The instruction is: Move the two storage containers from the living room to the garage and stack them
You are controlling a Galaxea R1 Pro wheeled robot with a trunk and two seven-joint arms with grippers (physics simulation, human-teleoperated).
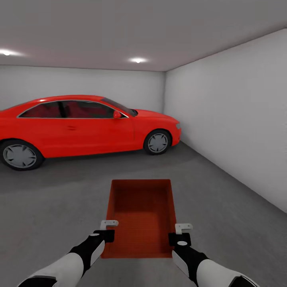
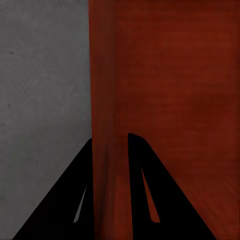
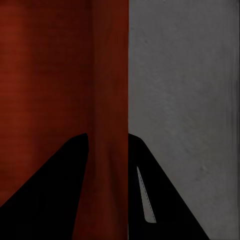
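**A red bin held over the garage floor**

An orange-red storage container [image 1: 141,215] is held out in front of the robot by both arms. It is a long box shape with an open top and plain low walls. Nothing is seen inside it. Its bottom looks lightly ribbed, and its walls look smooth.

The left claw [image 1: 108,230] is pinched on the bin's left wall near the close end. In the left wrist view, one dark finger [image 2: 80,200] is seen on each side of that wall. The right claw [image 1: 181,234] is pinched on the right wall in the same way, with a finger [image 3: 55,195] on each side.

Under the bin, the floor [image 1: 223,215] is seen, dark grey and rough like concrete. A shiny red car [image 1: 83,123] is parked well behind the bin. Plain white walls [image 1: 235,111] and round ceiling lights [image 1: 137,60] are seen around it.
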